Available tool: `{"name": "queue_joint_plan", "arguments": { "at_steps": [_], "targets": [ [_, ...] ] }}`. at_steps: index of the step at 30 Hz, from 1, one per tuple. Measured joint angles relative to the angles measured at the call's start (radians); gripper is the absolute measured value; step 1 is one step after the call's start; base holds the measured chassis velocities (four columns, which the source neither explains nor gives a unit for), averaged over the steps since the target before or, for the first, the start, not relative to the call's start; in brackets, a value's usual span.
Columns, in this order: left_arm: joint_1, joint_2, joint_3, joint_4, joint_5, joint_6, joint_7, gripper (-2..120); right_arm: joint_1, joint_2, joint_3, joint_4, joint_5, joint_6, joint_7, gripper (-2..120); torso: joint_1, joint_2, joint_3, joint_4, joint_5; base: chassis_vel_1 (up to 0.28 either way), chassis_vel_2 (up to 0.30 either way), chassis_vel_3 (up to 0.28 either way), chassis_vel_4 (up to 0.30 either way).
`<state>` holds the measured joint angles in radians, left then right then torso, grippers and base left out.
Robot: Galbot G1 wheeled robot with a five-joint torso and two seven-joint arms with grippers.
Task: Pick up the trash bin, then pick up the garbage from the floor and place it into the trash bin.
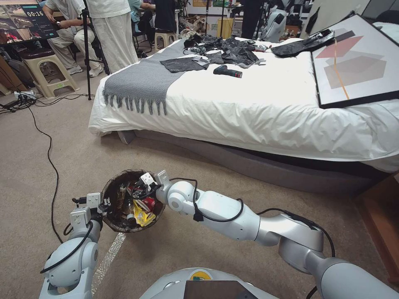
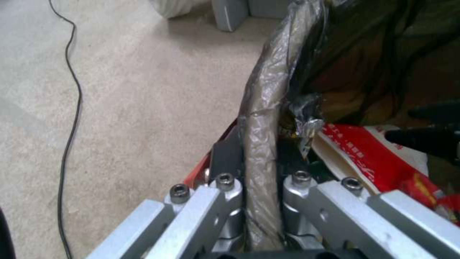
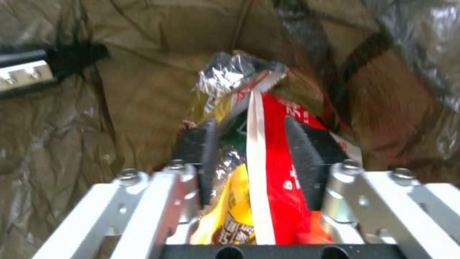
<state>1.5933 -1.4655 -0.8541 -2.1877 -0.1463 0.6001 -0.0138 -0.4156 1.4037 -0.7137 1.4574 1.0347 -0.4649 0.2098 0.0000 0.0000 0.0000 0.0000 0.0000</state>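
left arm holds bin by rim, right gripper inside it over the wrappers

left arm comes up from the robot's lower left, wrist bent inward. left gripper [image 1: 101,204] is pinched on the near-left rim of the trash bin [image 1: 111,222]; in the left wrist view the fingers [image 2: 225,158] sit either side of the bag-covered rim [image 2: 261,118], pressed against it. bin hangs just above the carpet [image 1: 62,158], in front of the robot, left of centre.

right arm reaches across from lower right, elbow out, wrist dipping into the bin mouth. right gripper [image 1: 143,190] is inside the bin, pads [image 3: 307,158] spread apart with the red-white wrapper [image 3: 278,154] and yellow wrapper [image 3: 230,216] between them; cannot tell if the pads touch them. garbage [image 1: 141,207] lies piled in the bin.

around: black cable [image 1: 52,166] runs over the carpet to the left, well apart. bed [image 1: 249,112] stands beyond with a grey throw [image 1: 145,79], black bags [image 1: 232,52] and a framed picture [image 1: 353,62] on top.
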Motion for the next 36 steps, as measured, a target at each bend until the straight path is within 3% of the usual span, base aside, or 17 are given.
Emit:
{"name": "queue_joint_plan", "arguments": {
  "at_steps": [16,28,36],
  "targets": [
    [-0.004,0.0,-0.001,0.004,-0.001,0.001,0.0,4,0.009,0.011,0.008,0.024,0.022,0.015,0.017,97,0.0,0.0,0.0,0.0,0.0,0.0,0.0,0.0,0.0],
    [-0.004,0.006,-0.002,0.0,-0.007,0.003,0.0,4,0.041,-0.053,0.097,0.21,0.052,0.004,0.085,100,0.0,0.0,0.0,-0.0001,0.0,0.0,0.0,0.0,0.0],
    [-0.002,0.008,-0.002,-0.012,-0.011,0.005,-0.001,4,0.023,-0.133,0.239,0.403,0.101,-0.017,0.155,100,0.0,0.0,0.0,0.0001,0.0002,0.0,0.0,0.0,0.0]
  ]
}}
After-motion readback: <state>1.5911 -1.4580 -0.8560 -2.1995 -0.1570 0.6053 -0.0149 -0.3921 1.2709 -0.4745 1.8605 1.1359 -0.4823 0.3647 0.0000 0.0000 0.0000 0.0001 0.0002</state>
